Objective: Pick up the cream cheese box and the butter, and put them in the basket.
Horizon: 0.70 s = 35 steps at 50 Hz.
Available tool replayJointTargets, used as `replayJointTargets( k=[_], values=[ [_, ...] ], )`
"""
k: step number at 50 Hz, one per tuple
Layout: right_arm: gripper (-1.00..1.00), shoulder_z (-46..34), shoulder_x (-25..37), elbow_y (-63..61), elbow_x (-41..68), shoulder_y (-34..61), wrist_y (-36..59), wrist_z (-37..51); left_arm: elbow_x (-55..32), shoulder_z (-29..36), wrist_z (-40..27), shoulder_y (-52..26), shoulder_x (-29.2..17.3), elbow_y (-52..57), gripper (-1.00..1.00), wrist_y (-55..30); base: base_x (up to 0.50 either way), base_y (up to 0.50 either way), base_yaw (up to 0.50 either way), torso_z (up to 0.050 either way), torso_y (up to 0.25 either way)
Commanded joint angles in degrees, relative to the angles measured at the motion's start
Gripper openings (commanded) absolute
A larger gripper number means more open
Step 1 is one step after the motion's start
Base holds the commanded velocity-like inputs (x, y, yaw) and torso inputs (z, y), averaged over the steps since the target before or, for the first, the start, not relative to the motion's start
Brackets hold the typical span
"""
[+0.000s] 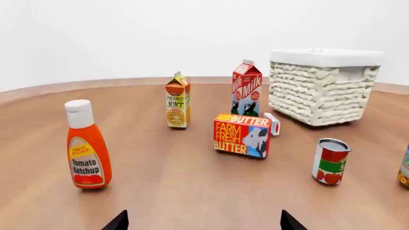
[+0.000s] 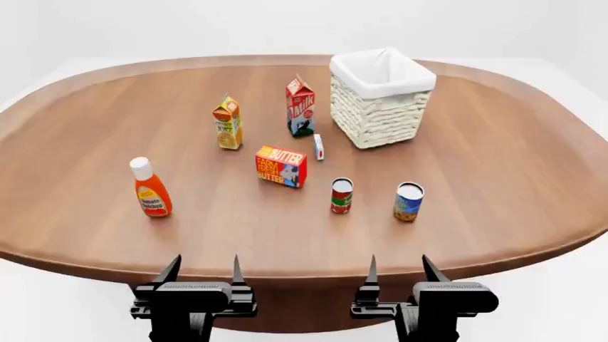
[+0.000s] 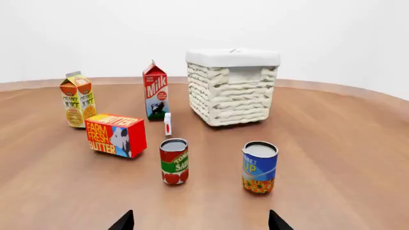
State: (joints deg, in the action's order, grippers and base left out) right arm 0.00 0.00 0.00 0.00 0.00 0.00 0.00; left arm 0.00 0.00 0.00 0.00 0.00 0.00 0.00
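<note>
1. My left tool (image 2: 201,269) and right tool (image 2: 399,268) hang released at the bench's (image 2: 85,142) near edge, bare wood ahead.
2. Ahead of the left tool: butter (image 2: 280,166), cream cheese box (image 2: 318,147) just past it.
3. Beyond the right tool's two cans (image 2: 342,196) stands the basket (image 2: 380,100); ketchup bottle (image 2: 150,188) far left.

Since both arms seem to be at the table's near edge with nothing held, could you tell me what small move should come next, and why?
Probably reach the left gripper forward toward the butter. Both grippers, the right gripper included, are open and empty at the near edge, far from everything. The butter stands ahead of the left one, with bare table before it; the cream cheese box sits farther back, beside the basket.
</note>
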Motion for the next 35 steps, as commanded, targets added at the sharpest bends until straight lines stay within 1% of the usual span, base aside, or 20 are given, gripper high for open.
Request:
replayJointTargets(
  k=[1, 6, 13, 18, 25, 26, 29, 30, 35],
  values=[
    [1.0, -1.48, 0.83, -0.26, 0.35, -0.25, -0.49, 1.42, -0.09, 1.23, -1.27, -0.01, -1.04, -0.24, 1.0, 0.07, 0.0, 0.0, 0.0, 0.0, 0.0],
    [1.0, -3.04, 1.88, 0.09, 1.29, -0.22, -0.16, 2.68, -1.92, 2.51, -1.3, 0.17, -2.11, 0.61, 1.0, -1.26, 0.0, 0.0, 0.0, 0.0, 0.0],
    [1.0, -3.99, 2.78, -0.86, 2.31, -0.3, 0.61, 3.74, -1.94, 3.72, -2.32, 0.16, -2.93, 1.55, 1.0, -2.78, 0.0, 0.0, 0.0, 0.0, 0.0],
    [1.0, -4.68, 3.3, -1.94, 2.86, -0.52, 1.34, 4.27, -2.68, 4.42, -2.7, 0.66, -3.47, 4.5, 1.0, -5.21, 0.0, 0.0, 0.0, 0.0, 0.0],
    [1.0, -5.05, 4.04, -7.27, 4.92, -1.6, 5.0, 4.49, -2.99, 4.69, -4.2, 2.08, -4.5, 13.16, 1.0, -12.69, 0.0, 0.0, 0.0, 0.0, 0.0],
    [1.0, -5.04, 4.13, -9.66, 5.67, -2.05, 6.71, 4.48, -2.71, 4.85, -4.49, 2.84, -4.89, 16.58, 1.0, -14.65, 0.0, 0.0, 0.0, 0.0, 0.0],
    [1.0, -5.38, 4.62, -13.66, 6.41, -2.78, 9.18, 4.63, -3.25, 4.81, -4.64, 3.66, -5.48, 21.01, 1.0, -17.73, 0.0, 0.0, 0.0, 0.0, 0.0],
    [1.0, -5.14, 4.78, -16.05, 8.14, -3.12, 10.93, 4.08, -3.35, 4.72, -4.79, 3.93, -5.77, 23.08, 1.0, -19.68, 0.0, 0.0, 0.0, 0.0, 0.0],
    [1.0, -5.45, 5.74, -22.01, 8.67, -4.05, 14.52, 5.0, -3.55, 4.46, -5.89, 5.04, -6.52, 28.85, 1.0, -24.0, 0.0, 0.0, 0.0, 0.0, 0.0]
  ],
)
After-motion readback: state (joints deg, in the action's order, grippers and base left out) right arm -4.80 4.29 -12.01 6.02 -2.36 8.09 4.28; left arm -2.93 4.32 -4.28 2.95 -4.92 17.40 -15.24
